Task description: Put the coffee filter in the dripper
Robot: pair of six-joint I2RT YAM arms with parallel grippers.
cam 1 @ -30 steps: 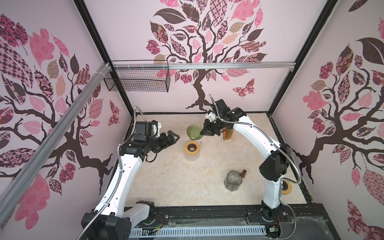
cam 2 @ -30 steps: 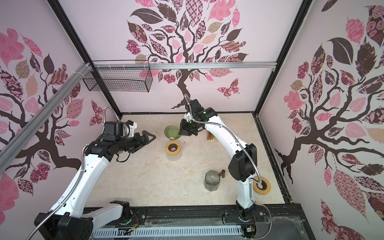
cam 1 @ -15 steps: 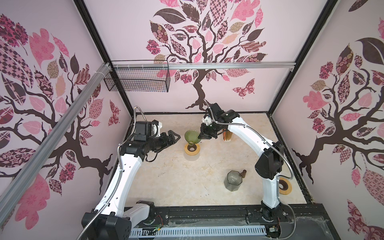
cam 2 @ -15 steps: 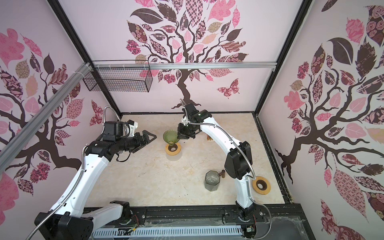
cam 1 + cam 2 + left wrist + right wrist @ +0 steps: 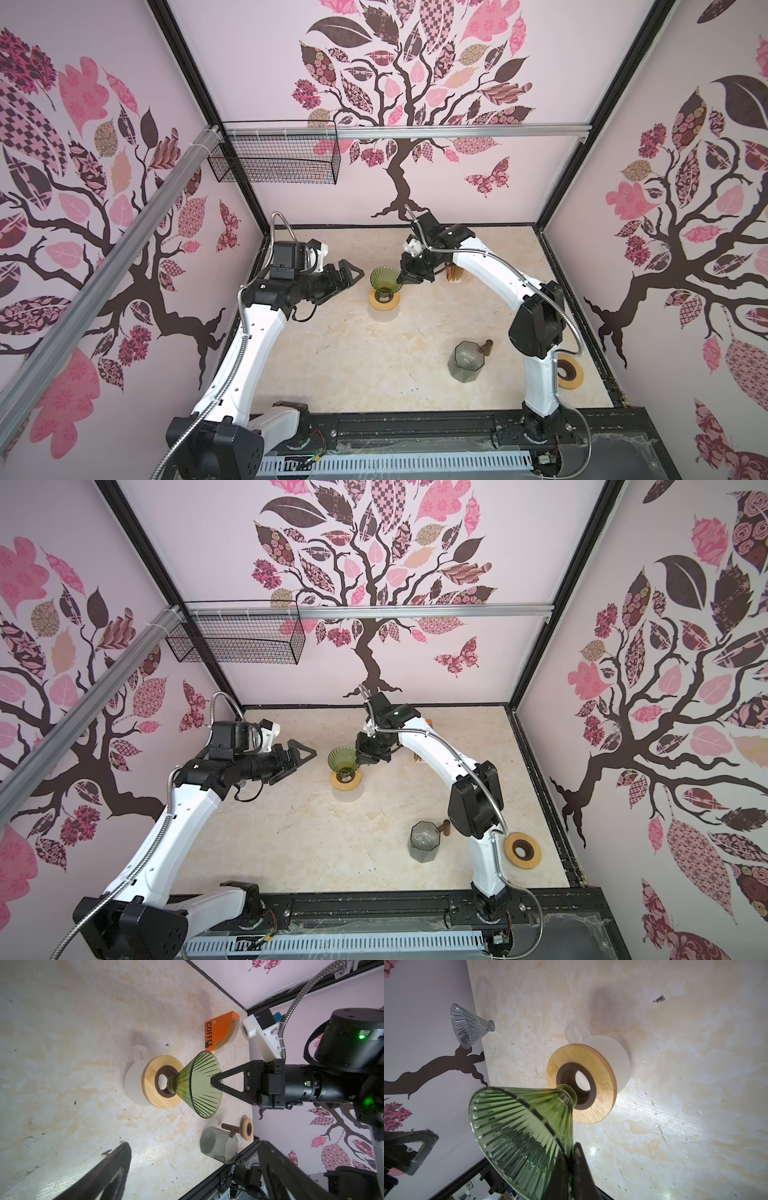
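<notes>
My right gripper (image 5: 402, 277) (image 5: 571, 1159) is shut on the rim of the green ribbed glass dripper (image 5: 383, 279) (image 5: 343, 759) (image 5: 199, 1082) (image 5: 517, 1126). The dripper hangs tilted, with its narrow neck at the hole of a wooden ring (image 5: 153, 1082) (image 5: 600, 1076) that lies on a white mug (image 5: 133, 1082). I cannot tell whether the neck touches the ring. Tan coffee filters (image 5: 230, 1028) stand in an orange holder (image 5: 454, 272) marked COFFEE, behind the right arm. My left gripper (image 5: 353, 276) (image 5: 193, 1145) is open and holds nothing, just left of the dripper.
A grey glass carafe (image 5: 467, 360) with a brown handle stands front right, with a second wooden ring (image 5: 569, 374) beside the right arm's base. A clear glass dripper (image 5: 469, 1024) lies at the left wall. A wire basket (image 5: 274, 160) hangs on the back rail.
My right gripper has lowered the green dripper toward the wooden ring. The left arm has stayed put.
</notes>
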